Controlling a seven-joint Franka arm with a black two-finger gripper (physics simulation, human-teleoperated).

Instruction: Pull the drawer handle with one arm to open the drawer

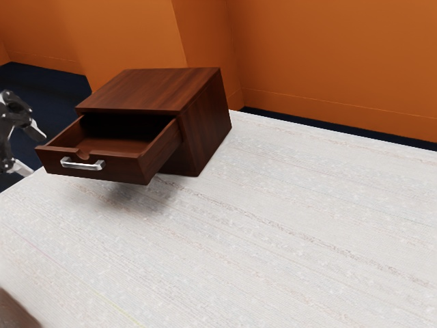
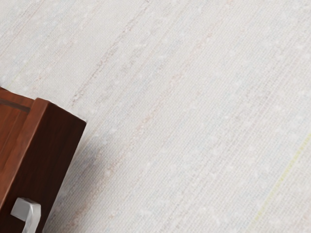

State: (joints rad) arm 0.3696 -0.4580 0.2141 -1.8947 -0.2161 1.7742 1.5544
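A dark wooden cabinet [image 1: 179, 102] stands on the white table [image 1: 287, 225] at the exterior view's upper left. Its drawer [image 1: 109, 147] is pulled well out, and its inside looks empty. A silver handle [image 1: 82, 164] runs across the drawer front. My gripper [image 1: 15, 133] hangs at the exterior view's left edge, a short way left of the drawer front and apart from the handle. In the wrist view a corner of the drawer front [image 2: 46, 155] lies under my hand with one end of the handle [image 2: 26, 213].
Orange walls [image 1: 328, 55] rise behind the table, with dark floor [image 1: 41, 85] beyond the cabinet. The table top stretches wide to the exterior view's right and front. A dark rounded shape [image 1: 12, 314] sits at the lower left corner.
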